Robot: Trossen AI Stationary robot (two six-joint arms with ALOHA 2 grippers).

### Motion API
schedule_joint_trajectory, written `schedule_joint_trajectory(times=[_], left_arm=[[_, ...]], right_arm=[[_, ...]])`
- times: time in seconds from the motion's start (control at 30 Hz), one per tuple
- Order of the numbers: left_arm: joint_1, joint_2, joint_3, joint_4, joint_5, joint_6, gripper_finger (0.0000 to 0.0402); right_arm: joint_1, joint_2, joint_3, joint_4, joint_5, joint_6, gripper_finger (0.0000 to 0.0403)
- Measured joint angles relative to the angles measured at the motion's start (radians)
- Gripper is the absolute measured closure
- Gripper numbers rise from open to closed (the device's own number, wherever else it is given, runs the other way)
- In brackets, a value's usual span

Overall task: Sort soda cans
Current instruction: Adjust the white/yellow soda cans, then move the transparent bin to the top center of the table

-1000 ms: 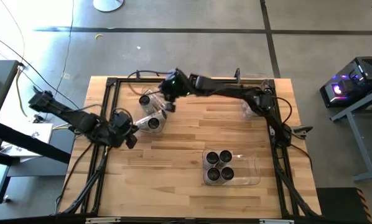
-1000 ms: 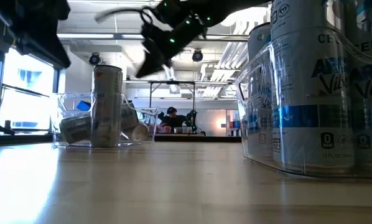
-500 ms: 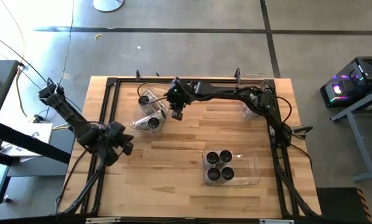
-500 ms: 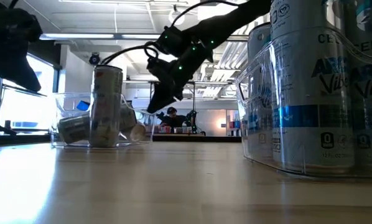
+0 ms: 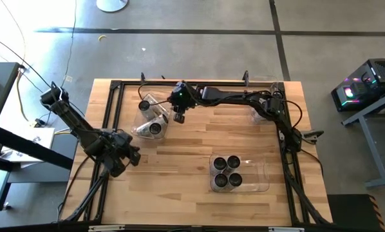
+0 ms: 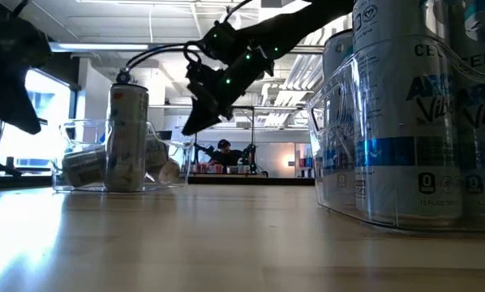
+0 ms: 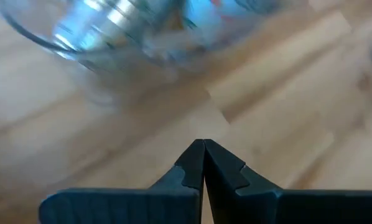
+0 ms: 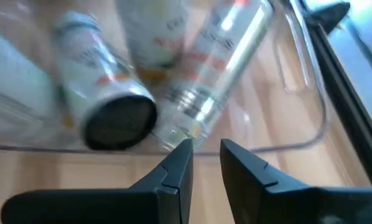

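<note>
A clear bin (image 5: 149, 117) at the table's far left holds several soda cans (image 8: 114, 115). One can stands upright (image 6: 129, 138); the others lie on their sides. A second clear bin (image 5: 260, 177) at the near right holds four upright cans (image 5: 228, 173). My right gripper (image 5: 178, 116) reaches across from the right. It is narrowly open, and its tips (image 8: 204, 155) are at the far-left bin's right wall (image 8: 254, 149). My left gripper (image 5: 129, 156) is shut and empty (image 7: 203, 155), over the table's left edge, nearer than that bin. My right gripper comes at the far-left bin's right wall (image 8: 279, 146) slanting down from the right, with nothing between its fingers. I cannot tell whether the fingertips touch the wall.
A black frame (image 5: 112, 116) runs around the tabletop. A further clear container (image 5: 258, 115) sits at the far right under the right arm. Bare wood (image 5: 179, 161) lies between the two bins.
My left gripper has drawn back from the far-left bin toward the table's near left corner. My right gripper has come down at the bin's right wall. The bin with its cans has slid a little toward the left edge.
</note>
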State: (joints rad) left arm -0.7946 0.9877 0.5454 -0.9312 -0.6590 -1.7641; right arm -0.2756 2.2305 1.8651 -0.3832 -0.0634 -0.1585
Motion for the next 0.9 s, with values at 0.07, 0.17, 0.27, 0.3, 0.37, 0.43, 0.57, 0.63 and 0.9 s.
schedule_joint_trajectory(times=[0.07, 0.17, 0.27, 0.3, 0.37, 0.43, 0.57, 0.63, 0.9], left_arm=[[-0.018, 0.000, 0.017, 0.032, 0.027, 0.034, 0.0401], [-0.053, -0.001, 0.028, 0.084, 0.070, 0.062, 0.0401], [-0.088, 0.012, 0.002, 0.157, 0.095, 0.030, 0.0401], [-0.098, 0.021, -0.012, 0.170, 0.094, 0.003, 0.0401], [-0.116, 0.053, -0.045, 0.204, 0.095, -0.054, 0.0401], [-0.130, 0.088, -0.079, 0.225, 0.093, -0.116, 0.0401], [-0.144, 0.165, -0.131, 0.244, 0.092, -0.227, 0.0394], [-0.151, 0.192, -0.148, 0.264, 0.093, -0.264, 0.0381], [-0.155, 0.243, -0.158, 0.252, 0.046, -0.260, 0.0309]], right_arm=[[0.002, -0.002, 0.008, 0.002, -0.083, -0.029, 0.0328], [0.015, -0.002, 0.008, -0.022, -0.178, -0.147, 0.0328], [0.032, -0.002, 0.008, -0.038, -0.168, -0.305, 0.0319], [0.037, -0.002, 0.008, -0.038, -0.162, -0.334, 0.0311], [0.048, -0.002, 0.008, -0.037, -0.160, -0.386, 0.0289], [0.060, -0.001, 0.008, -0.038, -0.153, -0.435, 0.0258], [0.087, 0.002, 0.003, -0.042, -0.176, -0.555, 0.0199], [0.100, 0.002, 0.002, -0.060, -0.178, -0.609, 0.0186], [0.121, 0.025, 0.001, -0.020, -0.260, -0.698, 0.0194]])
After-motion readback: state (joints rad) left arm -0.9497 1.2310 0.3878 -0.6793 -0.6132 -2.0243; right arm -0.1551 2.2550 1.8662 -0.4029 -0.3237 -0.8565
